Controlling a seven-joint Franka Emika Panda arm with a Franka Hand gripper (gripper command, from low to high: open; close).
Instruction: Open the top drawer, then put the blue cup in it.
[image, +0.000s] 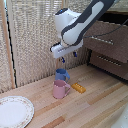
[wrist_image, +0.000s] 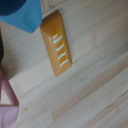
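gripper (image: 62, 58): above blue cup (image: 62, 74), fingers open | top drawer (image: 106, 40): seems pulled out to receive cup | 1 pink mug (image: 60, 89) beside

pink mug (image: 60, 89), orange block (image: 78, 87), plate (image: 14, 111).

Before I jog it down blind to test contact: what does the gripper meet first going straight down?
Probably the blue cup, roughly under the gripper. The wrist view instead centres the orange block, so depth is unclear.
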